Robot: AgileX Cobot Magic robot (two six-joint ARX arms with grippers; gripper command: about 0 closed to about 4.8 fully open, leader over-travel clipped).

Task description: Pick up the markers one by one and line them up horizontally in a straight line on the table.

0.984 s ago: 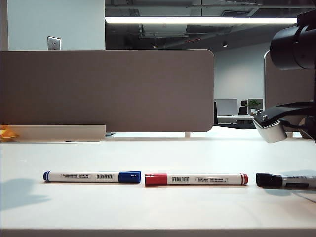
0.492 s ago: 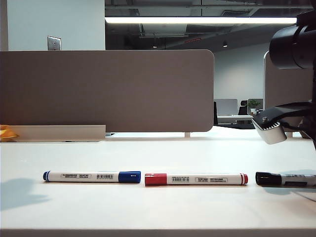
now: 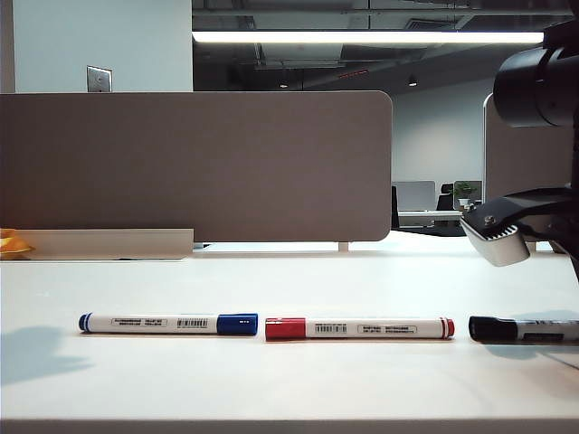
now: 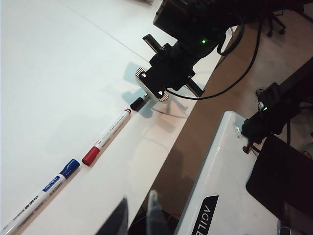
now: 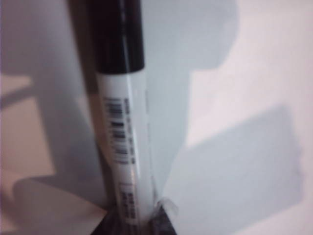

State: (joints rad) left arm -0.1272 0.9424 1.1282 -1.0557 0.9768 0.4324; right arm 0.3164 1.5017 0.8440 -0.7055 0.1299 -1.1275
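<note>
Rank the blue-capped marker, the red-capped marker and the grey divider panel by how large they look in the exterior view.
1. grey divider panel, by far the largest.
2. red-capped marker and blue-capped marker: almost alike in length, so I do not rank them.

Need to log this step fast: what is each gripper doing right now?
Left gripper: open, holding nothing, off to the left.
Right gripper: fingers around the black-capped marker lying on the table; open or closed cannot be told.
</note>
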